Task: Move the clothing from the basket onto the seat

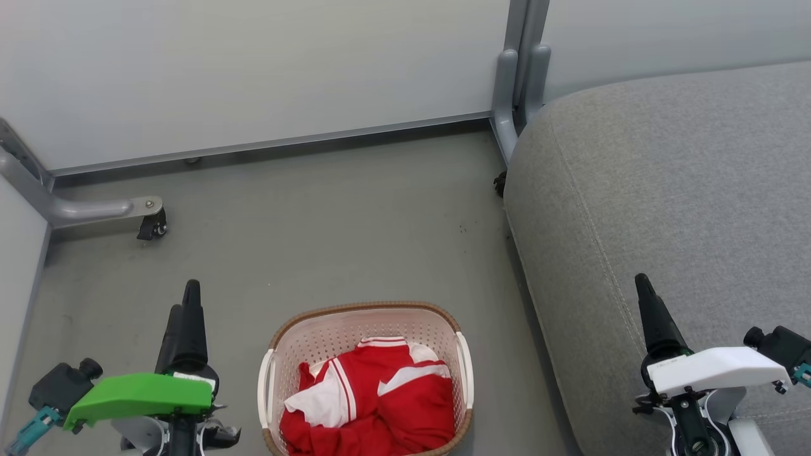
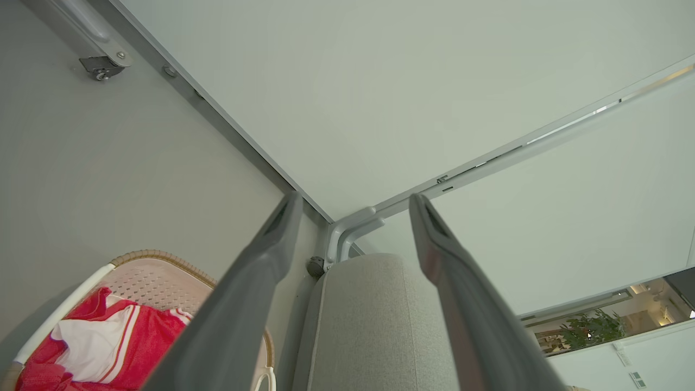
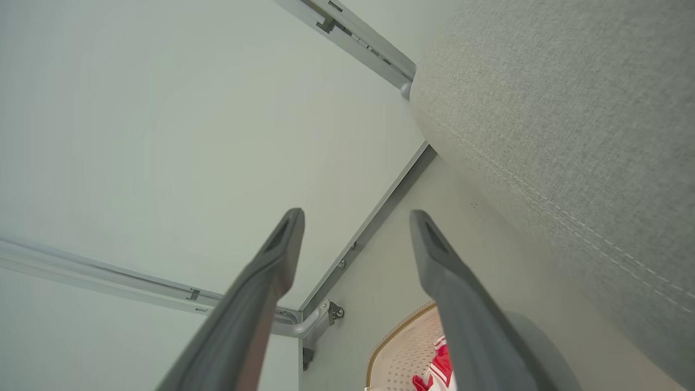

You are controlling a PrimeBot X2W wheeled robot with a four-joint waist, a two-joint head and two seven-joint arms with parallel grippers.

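Left tool (image 2: 355, 200) hung over the floor (image 1: 329, 215) with its fingers spread wide and nothing between them. Right tool (image 3: 357, 214) was spread just as wide, also empty, above the front of the seat (image 1: 665, 177). Red-and-white clothing (image 1: 380, 405) lay crumpled in the basket (image 1: 355, 308), which stood on the dull grey floor between the two tools, near the seat's rounded edge. Pale panels (image 1: 253, 69) closed off the room behind, set in a grey metal frame with a caster (image 1: 152, 225) at the left and a post (image 1: 519, 76) at the corner.
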